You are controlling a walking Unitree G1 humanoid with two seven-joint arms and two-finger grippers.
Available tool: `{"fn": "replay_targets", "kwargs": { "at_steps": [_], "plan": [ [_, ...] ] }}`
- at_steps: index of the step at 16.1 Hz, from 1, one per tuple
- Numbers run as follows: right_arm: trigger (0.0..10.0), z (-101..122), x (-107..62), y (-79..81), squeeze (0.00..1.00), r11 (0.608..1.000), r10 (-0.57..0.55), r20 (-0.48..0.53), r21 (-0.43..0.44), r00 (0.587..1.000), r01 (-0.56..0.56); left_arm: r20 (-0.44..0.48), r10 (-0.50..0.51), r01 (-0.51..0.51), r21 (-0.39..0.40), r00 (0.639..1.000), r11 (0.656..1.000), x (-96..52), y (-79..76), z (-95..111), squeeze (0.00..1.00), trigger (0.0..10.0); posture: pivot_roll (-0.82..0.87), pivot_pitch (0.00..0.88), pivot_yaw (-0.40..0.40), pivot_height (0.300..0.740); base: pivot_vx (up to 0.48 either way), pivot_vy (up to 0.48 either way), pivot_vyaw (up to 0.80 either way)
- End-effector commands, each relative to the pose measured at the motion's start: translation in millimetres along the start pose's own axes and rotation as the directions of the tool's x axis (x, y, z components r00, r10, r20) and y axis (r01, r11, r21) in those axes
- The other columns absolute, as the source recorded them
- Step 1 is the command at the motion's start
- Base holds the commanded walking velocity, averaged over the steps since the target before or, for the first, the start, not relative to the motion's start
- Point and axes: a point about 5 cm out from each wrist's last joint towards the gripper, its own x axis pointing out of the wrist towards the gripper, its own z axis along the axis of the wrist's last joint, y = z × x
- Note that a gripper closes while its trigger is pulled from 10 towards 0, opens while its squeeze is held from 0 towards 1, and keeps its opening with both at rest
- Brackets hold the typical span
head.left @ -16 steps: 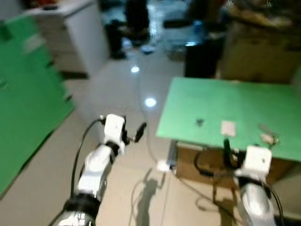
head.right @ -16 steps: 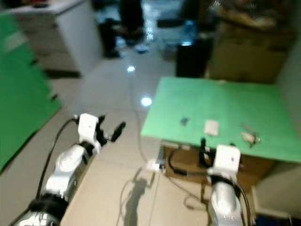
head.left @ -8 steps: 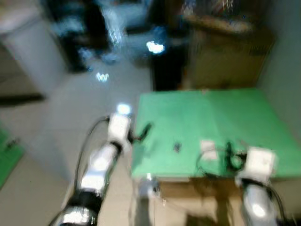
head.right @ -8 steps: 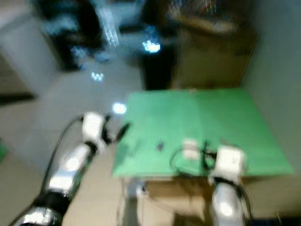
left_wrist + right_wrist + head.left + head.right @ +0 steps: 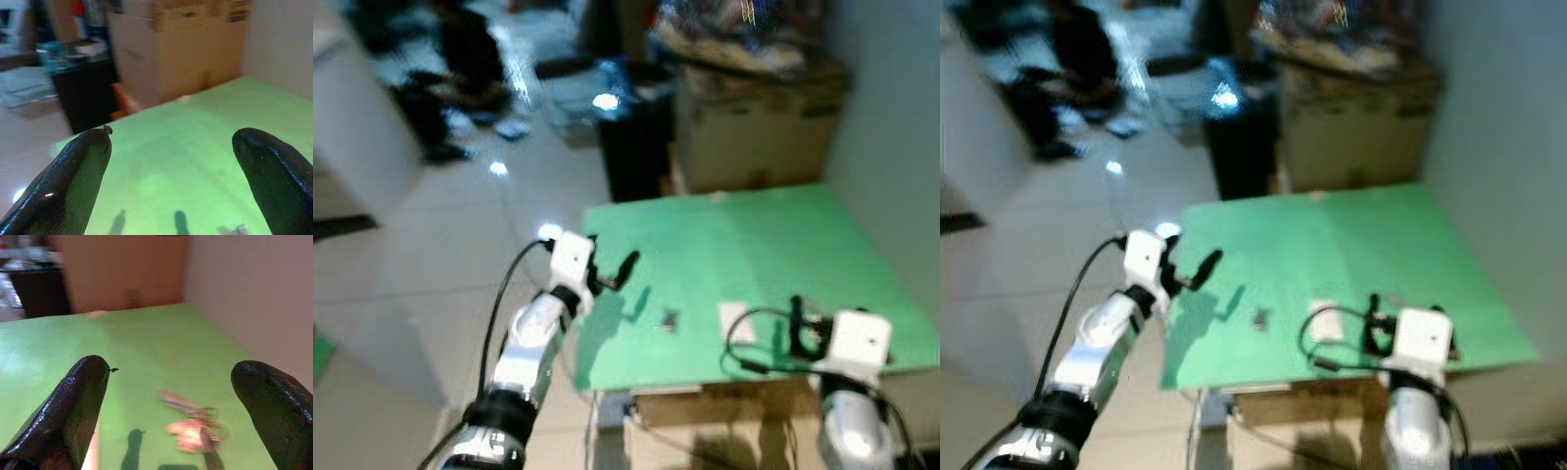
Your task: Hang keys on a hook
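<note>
A bunch of keys [image 5: 191, 425] with a pinkish tag lies on the green table [image 5: 754, 245], just ahead of my right gripper [image 5: 171, 367]. That gripper [image 5: 797, 325] hovers open over the table's near right part, nothing between its fingers. A small dark item [image 5: 670, 319] and a white square piece [image 5: 732, 317] lie near the table's front edge; blur hides what they are. My left gripper [image 5: 623, 266] is open too and floats above the table's left edge, empty, as the left wrist view [image 5: 171, 142] confirms.
A big cardboard box [image 5: 759, 127] with clutter on top stands behind the table. A black cabinet [image 5: 631, 147] is to its left. A pale wall [image 5: 896, 147] runs along the table's right side. Glossy tiled floor [image 5: 460, 225] lies to the left, with dark objects far back.
The whole picture has shifted: the camera has swung right and closed in, so the green table now lies straight ahead under both grippers. The arms have moved along with the camera.
</note>
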Motion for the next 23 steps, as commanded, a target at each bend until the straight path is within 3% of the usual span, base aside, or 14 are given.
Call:
{"fn": "replay_targets", "kwargs": {
  "at_steps": [1,3,6,7,9,11,15,18,23],
  "plan": [
    [10.0,3.4,-1.3,0.4,1.0,1.0,0.007,0.01,-0.01,1.0,-0.007,-0.059,0.052,-0.053,-0.016,0.997,0.998,-0.5,5.6,-8.5,0.0,10.0,-0.23,0.0,0.153,0.74,0.0,0.0,0.0],
    [10.0,5.1,-5.5,-0.1,1.0,0.999,0.027,0.009,-0.019,1.0,-0.027,-0.134,0.046,-0.054,-0.057,0.99,0.997,6.3,-3.0,-19.9,0.0,10.0,-0.26,0.0,0.144,0.74,0.0,0.0,0.0],
    [10.0,6.9,-10.6,-1.9,1.0,0.998,0.048,0.003,-0.03,0.999,-0.048,-0.204,-0.101,0.085,-0.088,0.974,0.993,14.6,-39.3,-30.0,0.0,10.0,-0.29,0.0,0.126,0.74,0.0,0.0,0.0],
    [10.0,6.0,-15.5,-0.9,1.0,0.997,0.068,-0.006,-0.033,0.998,-0.068,-0.285,-0.136,0.113,-0.097,0.949,0.989,12.8,-50.5,-44.8,0.0,10.0,-0.3,0.004,0.122,0.74,0.0,0.0,0.0],
    [10.0,2.2,-28.3,1.1,1.0,0.99,0.124,-0.033,-0.062,0.992,-0.126,-0.35,-0.082,0.042,-0.12,0.933,0.992,11.3,-47.0,-55.5,0.0,10.0,-0.33,0.04,0.122,0.74,0.0,0.0,0.0],
    [10.0,-14.2,-55.3,12.5,1.0,0.95,0.292,-0.109,-0.084,0.95,-0.301,-0.322,-0.041,-0.025,-0.197,0.946,0.98,11.5,-40.5,-50.9,0.0,10.0,-0.34,0.096,0.126,0.74,0.0,0.0,0.0],
    [10.0,-27.0,-70.0,17.1,1.0,0.9,0.38,-0.177,-0.153,0.908,-0.407,-0.363,-0.027,-0.083,-0.282,0.931,0.956,7.2,-42.8,-61.0,0.0,10.0,-0.34,0.134,0.122,0.74,0.0,0.0,0.0],
    [10.0,-25.0,-73.6,12.7,1.0,0.902,0.37,-0.181,-0.164,0.911,-0.399,-0.36,-0.059,-0.038,-0.257,0.931,0.966,12.8,-45.6,-54.8,0.0,10.0,-0.34,0.149,0.119,0.74,0.0,0.0,0.0],
    [10.0,-23.9,-75.4,16.6,1.0,0.903,0.37,-0.172,-0.163,0.913,-0.397,-0.435,-0.163,0.055,-0.249,0.885,0.967,3.3,-62.9,-67.5,0.0,10.0,-0.34,0.162,0.123,0.74,0.0,0.0,0.0]
  ]
}}
